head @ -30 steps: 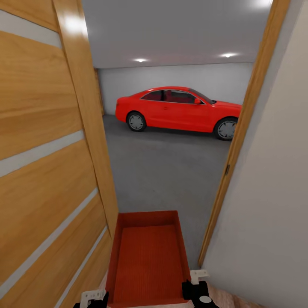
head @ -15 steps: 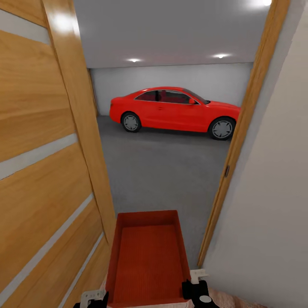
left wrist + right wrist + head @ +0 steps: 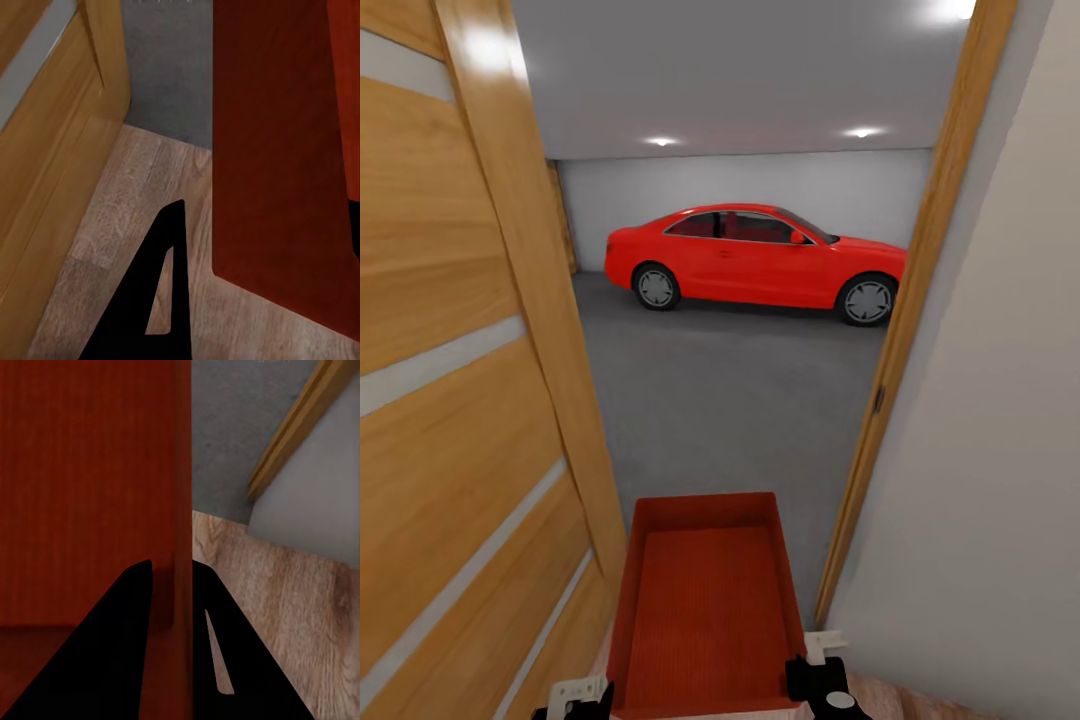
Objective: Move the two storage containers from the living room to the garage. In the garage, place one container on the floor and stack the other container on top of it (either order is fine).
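One red-orange storage container (image 3: 705, 600) hangs low in front of me in the doorway, above the light wood planks at the threshold. My right gripper (image 3: 818, 668) is shut on its right wall, and the right wrist view shows a black finger (image 3: 127, 645) on each side of that thin wall (image 3: 180, 510). My left gripper (image 3: 575, 695) sits at the container's left rear corner. In the left wrist view its fingers (image 3: 154, 300) stand wide apart astride the left wall (image 3: 277, 150), with floor showing in the gap. Beyond lies the garage with its dark grey floor (image 3: 730, 400).
An open wooden plank door (image 3: 470, 400) stands close on the left. The wooden door frame (image 3: 905, 320) and a pale wall (image 3: 990, 450) stand close on the right. A red car (image 3: 750, 255) is parked across the far side, before the white back wall.
The view has advanced slightly towards the doorway and turned, so the car and door sit further left in the picture. The container and both grippers keep their places in it.
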Tool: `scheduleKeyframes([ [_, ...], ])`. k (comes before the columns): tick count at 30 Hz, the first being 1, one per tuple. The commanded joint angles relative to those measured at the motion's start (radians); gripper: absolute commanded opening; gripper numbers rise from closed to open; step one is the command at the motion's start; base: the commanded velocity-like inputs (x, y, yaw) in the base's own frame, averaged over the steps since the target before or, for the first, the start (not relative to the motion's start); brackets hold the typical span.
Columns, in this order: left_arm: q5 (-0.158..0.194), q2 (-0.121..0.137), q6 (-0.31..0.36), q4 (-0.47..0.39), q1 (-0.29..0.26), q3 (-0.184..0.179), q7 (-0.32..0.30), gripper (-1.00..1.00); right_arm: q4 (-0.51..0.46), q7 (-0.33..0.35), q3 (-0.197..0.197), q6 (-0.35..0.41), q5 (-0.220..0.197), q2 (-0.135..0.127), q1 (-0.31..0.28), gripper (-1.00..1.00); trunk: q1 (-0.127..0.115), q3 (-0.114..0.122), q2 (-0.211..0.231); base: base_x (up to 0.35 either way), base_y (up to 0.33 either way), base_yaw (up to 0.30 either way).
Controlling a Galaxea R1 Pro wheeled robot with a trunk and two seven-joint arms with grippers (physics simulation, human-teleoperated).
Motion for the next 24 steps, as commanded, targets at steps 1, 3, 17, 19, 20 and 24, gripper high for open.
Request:
scheduleKeyframes([
  [1,0.001,0.013,0.0,0.002,0.0,0.018,0.001,-1.0,-0.009,-0.009,-0.046,-0.003,0.007,-0.001,-0.002,-1.0,0.0,-0.001,-0.001,0.16,0.097,-0.003],
  [3,0.001,0.013,0.0,0.002,0.0,0.018,0.0,-1.0,-0.009,-0.009,-0.046,-0.003,0.007,-0.001,-0.002,-1.0,0.0,-0.001,-0.001,0.198,0.129,-0.002],
  [17,0.001,0.013,-0.001,0.001,0.0,0.018,0.0,-1.0,-0.009,-0.009,-0.046,-0.003,0.007,-0.001,-0.002,-1.0,0.0,-0.001,-0.001,0.085,0.066,0.0],
  [19,0.001,0.013,-0.001,0.001,0.0,0.018,0.0,-1.0,-0.009,-0.009,-0.046,-0.003,0.007,-0.001,-0.002,-1.0,0.0,-0.001,-0.001,0.16,0.132,0.0],
  [20,0.001,0.013,-0.001,0.001,0.0,0.018,0.0,-1.0,-0.009,-0.009,-0.046,-0.003,0.007,-0.001,-0.002,-1.0,0.0,-0.001,-0.001,0.094,0.076,0.0],
  [24,0.001,0.013,-0.001,0.001,0.0,0.018,0.0,-1.0,-0.009,-0.009,-0.046,-0.003,0.007,-0.001,-0.002,-1.0,0.0,-0.001,-0.001,0.047,0.038,0.0],
])
